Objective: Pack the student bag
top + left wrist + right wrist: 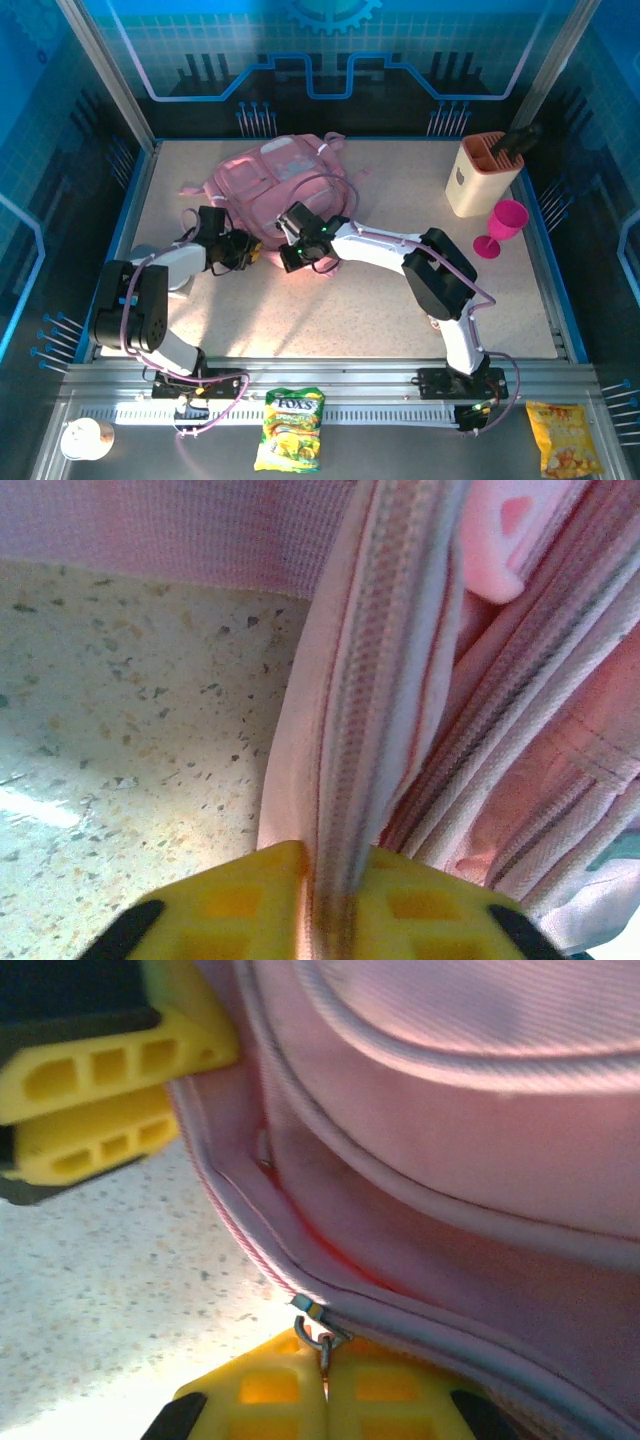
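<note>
While the student bag [275,180] lies toward eleven o'clock on the speckled table [420,300], the left gripper [330,885] pinches its zipper edge and the right gripper [325,1370], at the bag's six o'clock, clamps the metal zipper pull [318,1332].

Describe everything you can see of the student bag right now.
The student bag is a soft pink fabric backpack with pale trim. It lies on the speckled table, left of centre in the far half, with its straps splayed around it. A zip with striped tape runs along its near edge. The left gripper pinches that zip edge between its yellow fingers. The right gripper is shut on the small metal zip pull. The fabric is slack and folded; I cannot tell how far the zip is open.
</note>
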Robot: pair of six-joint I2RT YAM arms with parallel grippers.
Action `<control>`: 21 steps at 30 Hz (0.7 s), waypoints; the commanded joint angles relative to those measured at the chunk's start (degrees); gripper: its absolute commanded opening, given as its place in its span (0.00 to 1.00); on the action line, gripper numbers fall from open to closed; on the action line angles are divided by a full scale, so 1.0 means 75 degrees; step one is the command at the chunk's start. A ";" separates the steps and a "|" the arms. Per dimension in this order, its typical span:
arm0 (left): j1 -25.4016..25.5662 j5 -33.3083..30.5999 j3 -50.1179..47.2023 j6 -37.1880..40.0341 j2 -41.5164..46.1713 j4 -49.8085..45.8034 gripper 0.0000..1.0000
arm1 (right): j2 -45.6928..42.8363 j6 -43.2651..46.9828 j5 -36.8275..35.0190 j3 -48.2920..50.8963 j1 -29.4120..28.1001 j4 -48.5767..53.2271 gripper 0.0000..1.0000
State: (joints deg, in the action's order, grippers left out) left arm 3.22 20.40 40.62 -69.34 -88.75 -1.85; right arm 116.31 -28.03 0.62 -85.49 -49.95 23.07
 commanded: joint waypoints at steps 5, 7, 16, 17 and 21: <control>-0.0210 -0.0025 0.0398 0.0197 -0.0190 0.0056 0.04 | -0.1207 0.0213 -0.1748 0.0857 0.0305 0.0543 0.00; -0.0282 -0.0031 0.0451 0.0283 -0.0157 -0.0031 0.02 | -0.1427 0.0267 -0.2090 0.1084 0.0479 0.0578 0.00; -0.0332 0.0148 0.0442 0.0383 -0.0144 -0.0011 0.01 | -0.1338 0.0757 -0.2135 0.0916 0.0988 0.0923 0.10; -0.0336 0.0178 0.0443 0.0380 -0.0156 0.0027 0.01 | -0.1153 0.0810 -0.1972 0.0738 0.0995 0.1047 0.12; -0.0336 0.0285 0.0478 0.0384 -0.0192 0.0065 0.01 | -0.0687 0.0773 -0.1650 0.0318 0.0960 0.1301 0.18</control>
State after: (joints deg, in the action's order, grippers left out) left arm 1.91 23.00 42.63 -67.40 -89.76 -2.13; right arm 108.68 -23.46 -11.57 -80.84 -43.44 29.32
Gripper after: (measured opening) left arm 0.051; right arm 0.174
